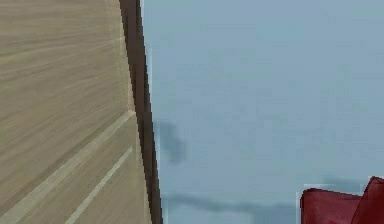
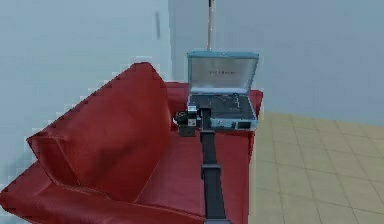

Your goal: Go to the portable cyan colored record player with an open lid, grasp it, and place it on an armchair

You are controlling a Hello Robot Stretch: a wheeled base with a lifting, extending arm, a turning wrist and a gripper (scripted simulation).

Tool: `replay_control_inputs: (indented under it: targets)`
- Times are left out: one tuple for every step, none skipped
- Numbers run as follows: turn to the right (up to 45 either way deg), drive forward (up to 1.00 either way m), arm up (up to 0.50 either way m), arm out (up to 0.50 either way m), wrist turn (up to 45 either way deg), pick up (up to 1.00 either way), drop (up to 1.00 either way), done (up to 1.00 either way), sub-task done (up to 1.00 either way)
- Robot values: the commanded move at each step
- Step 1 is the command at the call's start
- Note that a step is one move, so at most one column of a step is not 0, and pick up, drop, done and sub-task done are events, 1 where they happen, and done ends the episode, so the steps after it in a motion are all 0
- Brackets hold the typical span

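Observation:
The cyan record player [image 2: 222,92] has its lid raised and a dark deck below. It sits at the far end of a red armchair [image 2: 110,140] in the arm side view. The dark arm bar [image 2: 212,175] rises over the seat to the gripper [image 2: 188,119], which is at the player's left side. I cannot tell whether the gripper holds anything. A red corner of the armchair [image 1: 345,205] shows at the forward view's bottom right.
A tall wooden panel [image 1: 65,110] with a dark edge takes up the forward view's left, with a pale blue wall [image 1: 260,90] beyond it. Beige tiled floor [image 2: 320,165] lies to the right of the armchair in the arm side view.

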Motion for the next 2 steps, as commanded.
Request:
replay_control_inputs:
  targets:
    - [0.0,0.0,-0.32,0.0,0.0,0.0,0.0,0.0,0.0]
    - [0.0,0.0,0.0,0.0,0.0,0.0,1.0,0.0,0.0]
